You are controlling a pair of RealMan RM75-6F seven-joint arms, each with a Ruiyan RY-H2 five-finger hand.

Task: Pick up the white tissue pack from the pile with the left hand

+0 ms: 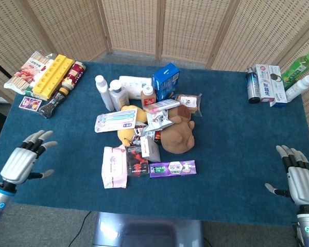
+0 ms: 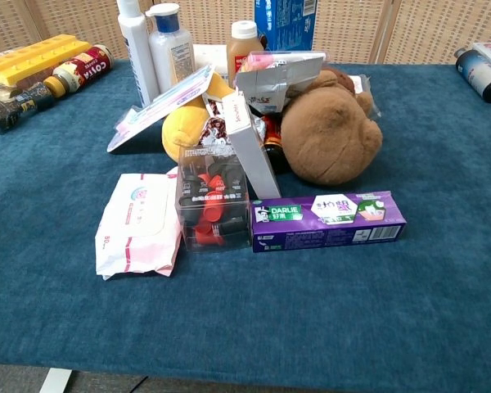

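Note:
A white tissue pack (image 1: 135,84) lies at the back of the pile, behind two white bottles (image 1: 112,92); in the chest view only a strip of the tissue pack (image 2: 210,59) shows between bottles. A white and pink wipes pack (image 1: 114,165) (image 2: 139,225) lies flat at the pile's front left. My left hand (image 1: 26,159) hovers over the table's front left with fingers spread, holding nothing, well left of the pile. My right hand (image 1: 298,177) is open at the front right edge. Neither hand shows in the chest view.
The pile also holds a brown plush (image 1: 177,135), a yellow toy (image 1: 126,131), a purple toothpaste box (image 1: 172,168), a clear box of red items (image 1: 136,160) and a blue carton (image 1: 166,81). Snacks (image 1: 49,77) sit back left, bottles (image 1: 278,82) back right.

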